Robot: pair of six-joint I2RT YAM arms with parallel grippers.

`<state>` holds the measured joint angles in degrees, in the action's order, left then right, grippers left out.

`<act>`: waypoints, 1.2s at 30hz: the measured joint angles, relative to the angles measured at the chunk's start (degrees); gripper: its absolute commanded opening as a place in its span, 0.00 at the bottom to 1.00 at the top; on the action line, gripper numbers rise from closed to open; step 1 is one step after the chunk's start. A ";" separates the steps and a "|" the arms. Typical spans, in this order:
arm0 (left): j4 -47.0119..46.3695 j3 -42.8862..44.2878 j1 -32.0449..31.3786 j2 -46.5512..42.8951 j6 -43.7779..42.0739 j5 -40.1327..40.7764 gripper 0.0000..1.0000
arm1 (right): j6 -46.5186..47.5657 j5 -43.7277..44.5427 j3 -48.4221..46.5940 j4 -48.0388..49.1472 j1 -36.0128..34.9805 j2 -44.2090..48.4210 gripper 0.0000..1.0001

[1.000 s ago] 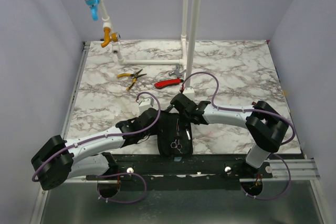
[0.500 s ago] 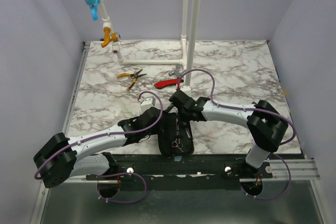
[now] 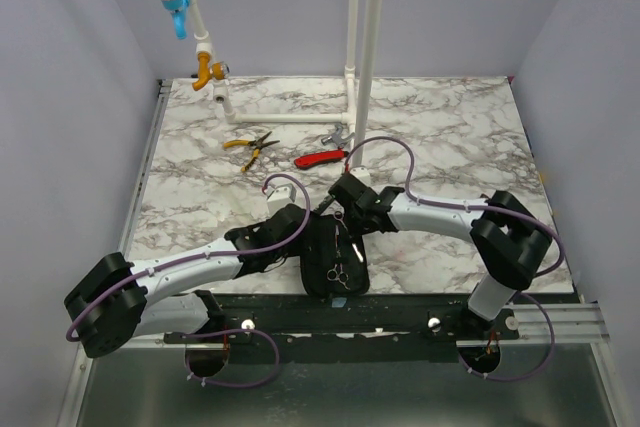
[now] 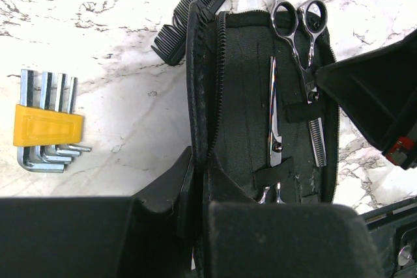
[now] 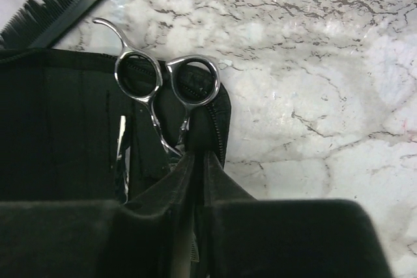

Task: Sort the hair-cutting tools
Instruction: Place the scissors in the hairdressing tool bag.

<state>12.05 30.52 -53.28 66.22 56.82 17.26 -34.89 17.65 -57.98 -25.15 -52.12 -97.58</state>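
Observation:
A black zip case (image 3: pixel 322 255) lies open at the table's near edge. Two silver scissors sit in it: one pair (image 4: pixel 303 30) with its finger rings past the far rim, the other (image 4: pixel 275 115) strapped beside it. A black comb (image 4: pixel 195 11) lies on the marble just beyond the case. My left gripper (image 4: pixel 199 174) is shut on the case's left edge. My right gripper (image 5: pixel 195 159) has its fingers nearly shut at the shank of the ringed scissors (image 5: pixel 166 76). The comb (image 5: pixel 58 4) shows at the upper left there.
A yellow-holdered hex key set (image 4: pixel 45 128) lies left of the case. Yellow-handled pliers (image 3: pixel 252 144) and a red-handled tool (image 3: pixel 320 158) lie farther back. White pipes (image 3: pixel 362 47) stand upright at the back middle, with a valve pipe (image 3: pixel 205 57) at the back left.
The right gripper has shifted slightly toward the table's near edge. The scissors' rings now show at the case's far rim. The left gripper has kept its hold.

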 measured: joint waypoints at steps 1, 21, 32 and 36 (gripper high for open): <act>0.00 0.00 0.00 0.00 -0.02 0.00 0.00 | 0.11 -0.15 0.00 0.15 0.00 0.31 0.25; 0.00 0.00 0.00 0.00 -0.02 0.09 0.00 | 5.60 -4.28 -3.39 0.92 -0.28 -3.43 0.22; 0.37 -0.09 0.00 -1.25 0.66 0.39 0.00 | 2.54 -2.14 -3.72 0.39 -0.33 -3.82 0.01; 0.52 -0.39 0.00 -2.27 1.38 0.74 0.00 | 0.02 -1.31 -2.60 1.09 -0.33 -3.06 0.01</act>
<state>12.58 30.13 -53.28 63.94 58.19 18.00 -34.87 16.34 -60.58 -24.05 -52.45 -100.64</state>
